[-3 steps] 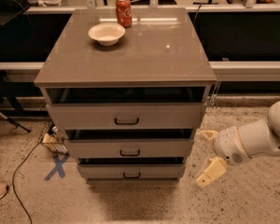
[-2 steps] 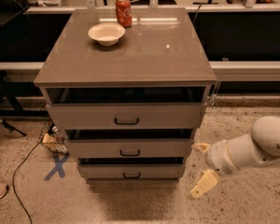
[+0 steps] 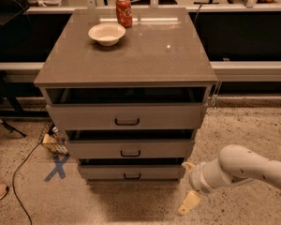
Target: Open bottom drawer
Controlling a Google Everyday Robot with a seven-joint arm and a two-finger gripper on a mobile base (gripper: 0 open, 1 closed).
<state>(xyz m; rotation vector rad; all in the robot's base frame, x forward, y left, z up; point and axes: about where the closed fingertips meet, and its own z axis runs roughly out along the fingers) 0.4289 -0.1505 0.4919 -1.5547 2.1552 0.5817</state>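
The bottom drawer (image 3: 154,172) is the lowest, slimmest grey-taupe front of the three-drawer cabinet (image 3: 131,64), with a small black bar handle (image 3: 132,176). A thin dark gap shows above its front. My gripper (image 3: 188,184) is low at the cabinet's front right corner, just right of the bottom drawer and clear of the handle. Its two cream fingers are spread apart, one finger (image 3: 189,203) pointing down toward the floor, and it holds nothing. The white arm (image 3: 243,168) reaches in from the right.
A white bowl (image 3: 107,33) and a red soda can (image 3: 124,11) stand on the cabinet top. The middle drawer (image 3: 130,149) and top drawer (image 3: 126,116) sit above. A blue X (image 3: 56,167), a cable and a small object lie on the floor at left.
The arm and gripper have moved left and down, from out at the right to close beside the bottom drawer's right end. The drawers have not moved.
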